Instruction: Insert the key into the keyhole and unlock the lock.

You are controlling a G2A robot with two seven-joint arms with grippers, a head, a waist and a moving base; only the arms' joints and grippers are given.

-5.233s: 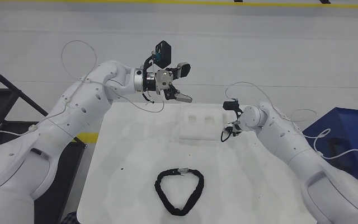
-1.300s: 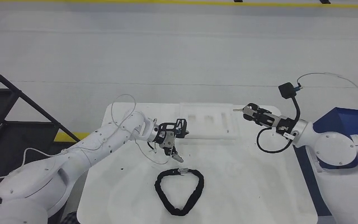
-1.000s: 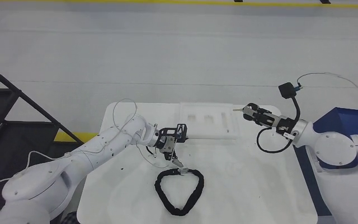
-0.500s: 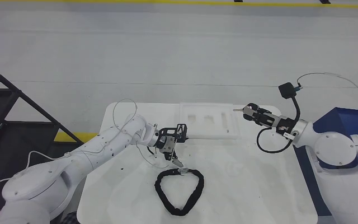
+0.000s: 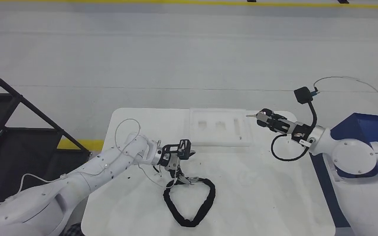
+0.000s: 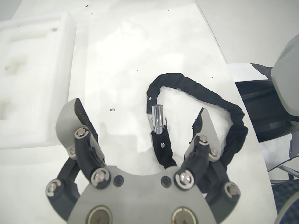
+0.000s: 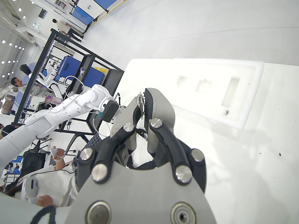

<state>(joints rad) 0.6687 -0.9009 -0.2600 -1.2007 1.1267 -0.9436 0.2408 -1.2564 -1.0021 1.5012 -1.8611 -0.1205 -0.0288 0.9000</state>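
A black fabric-covered chain lock [image 5: 199, 207] lies looped near the table's front edge. Its silver lock cylinder [image 6: 157, 120] joins the two ends of the chain [image 6: 211, 99]. My left gripper [image 6: 140, 120] is open and low over the table, with the cylinder between its fingers [image 6: 80, 115] but nearer one of them. From above, this left gripper [image 5: 179, 175] sits at the loop's upper left. My right gripper [image 7: 143, 102] is shut on the key [image 7: 140, 101] and held in the air near the table's back right corner. The key's tip [image 5: 250, 115] sticks out of the right gripper [image 5: 260, 117].
A white foam tray [image 5: 220, 126] with several small recesses lies at the back middle of the white table [image 5: 266, 189]; it also borders the left gripper's side [image 6: 30, 75]. Black frames and blue bins stand off the table's sides.
My left gripper has dropped and moved toward the front, now straddling the lock cylinder; the chain loop has not moved. The right arm has risen with the key.
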